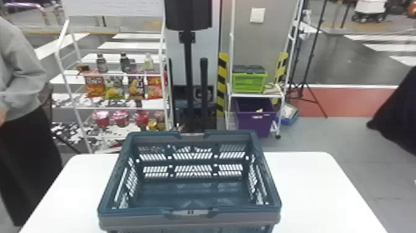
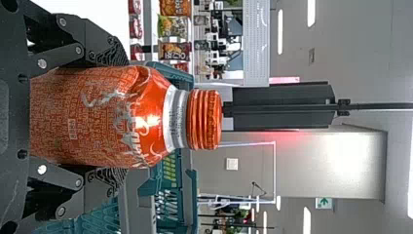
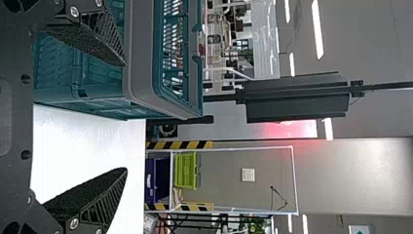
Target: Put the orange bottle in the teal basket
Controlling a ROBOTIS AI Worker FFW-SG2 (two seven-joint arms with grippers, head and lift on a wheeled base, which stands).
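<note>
The matte white table (image 1: 312,192) bears the rectangular teal basket (image 1: 148,211), its rigid walls slotted. Near it, the right gripper (image 3: 125,117) stands open, textured wedge-shaped fingers well apart, while the left gripper (image 2: 118,117) clasps the glossy, round-shouldered orange bottle (image 2: 104,117) upright outside the basket, ribbed cap uppermost.

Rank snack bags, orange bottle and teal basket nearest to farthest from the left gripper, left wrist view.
1. Orange bottle: held in the left gripper.
2. Teal basket: on the white table, partly behind the bottle.
3. Snack bags: on the rack beyond the basket.
</note>
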